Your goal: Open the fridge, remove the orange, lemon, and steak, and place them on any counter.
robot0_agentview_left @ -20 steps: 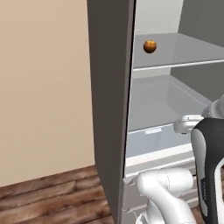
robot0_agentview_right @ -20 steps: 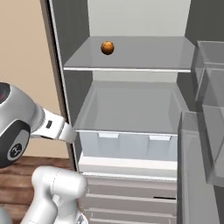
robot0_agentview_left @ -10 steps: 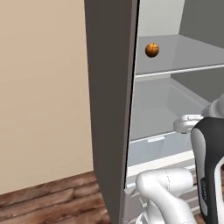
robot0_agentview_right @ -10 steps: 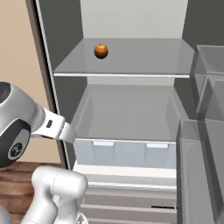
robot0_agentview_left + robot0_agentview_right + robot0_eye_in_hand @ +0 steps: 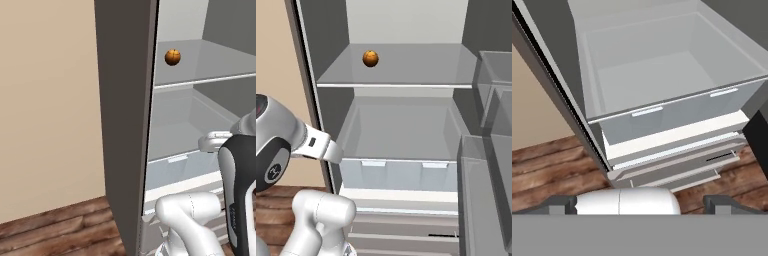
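The fridge (image 5: 125,125) stands open, its pale grey interior (image 5: 406,125) facing me. The orange (image 5: 172,57) (image 5: 370,58) sits alone on the upper glass shelf (image 5: 421,70), toward its left side. No lemon, steak or counter is in view. In the hand view my gripper (image 5: 642,202) is open, its two dark fingertips (image 5: 562,202) far apart with nothing between them. It hangs low in front of the fridge, looking at the empty clear crisper drawer (image 5: 662,65) and the grey lower drawers (image 5: 677,167), well below the orange.
The fridge's open door with clear bins (image 5: 491,165) stands on the right. A beige wall (image 5: 45,110) and wooden floor (image 5: 55,235) lie left of the fridge's grey side panel. My own white arm (image 5: 190,220) rises close before the lower drawers.
The whole picture has shifted a little in both base views, so the camera moved. The orange stays on its shelf and the arm's pose looks the same.
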Controlling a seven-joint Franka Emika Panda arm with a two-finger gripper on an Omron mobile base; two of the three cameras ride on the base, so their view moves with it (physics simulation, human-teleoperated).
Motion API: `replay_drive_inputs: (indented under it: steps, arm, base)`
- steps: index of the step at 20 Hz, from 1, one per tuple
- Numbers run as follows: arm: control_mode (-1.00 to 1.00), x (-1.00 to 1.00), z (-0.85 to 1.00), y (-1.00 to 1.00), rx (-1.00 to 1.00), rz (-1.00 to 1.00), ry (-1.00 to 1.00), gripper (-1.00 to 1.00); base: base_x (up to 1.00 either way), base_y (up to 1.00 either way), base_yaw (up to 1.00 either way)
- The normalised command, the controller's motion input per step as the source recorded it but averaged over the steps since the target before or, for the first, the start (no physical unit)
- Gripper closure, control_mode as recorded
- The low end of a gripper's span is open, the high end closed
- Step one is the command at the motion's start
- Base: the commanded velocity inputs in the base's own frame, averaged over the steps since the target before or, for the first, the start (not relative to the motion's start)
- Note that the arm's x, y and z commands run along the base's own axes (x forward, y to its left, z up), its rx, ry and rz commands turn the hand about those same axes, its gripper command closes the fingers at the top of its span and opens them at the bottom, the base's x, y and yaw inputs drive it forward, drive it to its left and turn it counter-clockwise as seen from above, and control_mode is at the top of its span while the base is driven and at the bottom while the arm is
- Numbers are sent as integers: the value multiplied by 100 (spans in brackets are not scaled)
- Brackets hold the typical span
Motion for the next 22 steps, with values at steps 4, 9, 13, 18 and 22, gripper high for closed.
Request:
replay_drive_inputs:
  steps: [4,9,13,18,22]
  arm:
    - [100,0,0,0,0,0,0,-100]
    - [-100,-2,36,-1,0,0,-5,-100]
    - [-100,0,72,-4,0,-1,-9,-100]
    - [-100,0,58,-22,0,-4,-7,-100]
    - [-100,2,12,-29,0,2,-6,-100]
  base:
    - [0,-1,0]
    - [0,0,0]
    - [0,0,0]
    - [0,0,0]
    - [0,0,0]
